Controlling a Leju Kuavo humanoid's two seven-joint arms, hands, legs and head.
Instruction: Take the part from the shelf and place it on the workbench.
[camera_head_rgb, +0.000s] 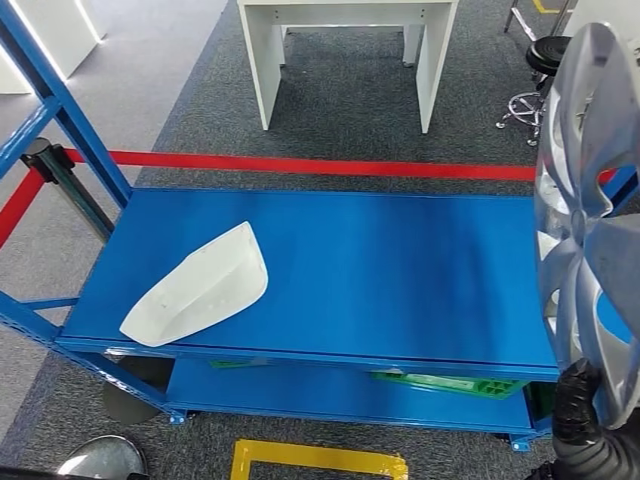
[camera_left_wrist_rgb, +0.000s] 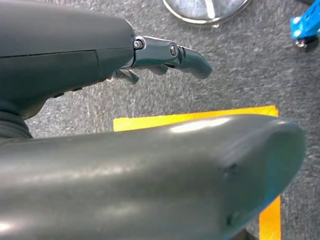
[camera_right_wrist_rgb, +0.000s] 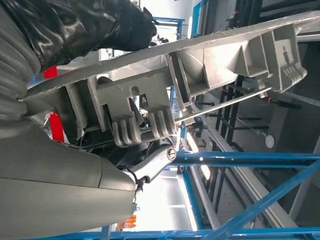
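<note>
Up at the right edge of the head view, the right hand (camera_head_rgb: 577, 405), black-gloved, had its fingers (camera_right_wrist_rgb: 113, 22) clamped on the rim of a silver wheel cover (camera_head_rgb: 585, 220), the part to be moved. It stood upright above those fingers, lifted off the blue shelf (camera_head_rgb: 340, 270). From the wrist, its ribbed grey back face lay between glove and thumb. The left hand (camera_left_wrist_rgb: 151, 55) hung over grey carpet, fingers straight, holding nothing. Well away from the gripping fingers, across the shelf, lay a white moulded shell (camera_head_rgb: 200, 285). Beyond stood a white tabletop (camera_head_rgb: 347, 10), perhaps the workbench. Carrying it well probably meant keeping the grip firm on the thin rim, the cover steady, and clearing the shelf frame while turning. No brand, label or writing could be read anywhere.
</note>
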